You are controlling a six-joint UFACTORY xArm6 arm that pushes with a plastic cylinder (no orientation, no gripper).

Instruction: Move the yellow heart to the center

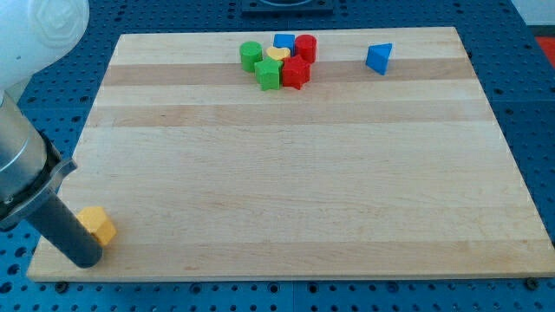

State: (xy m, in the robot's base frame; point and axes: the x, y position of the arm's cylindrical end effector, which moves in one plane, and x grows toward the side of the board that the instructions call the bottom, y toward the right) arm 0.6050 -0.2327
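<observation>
Well, our yellow heart (277, 55) sits up at the view's top, wedged in a tight cluster: green cylinder (251, 55) to its left, blue block (284, 41) behind it, red cylinder (305, 47) to its right, green block (269, 74) and red block (296, 74) in front. A blue triangular block (379, 58) stands apart further right. We're far away: my tip (85, 258), holding nothing, rests at the wooden board's (295, 173) bottom-left corner, touching a yellow block (97, 224).
</observation>
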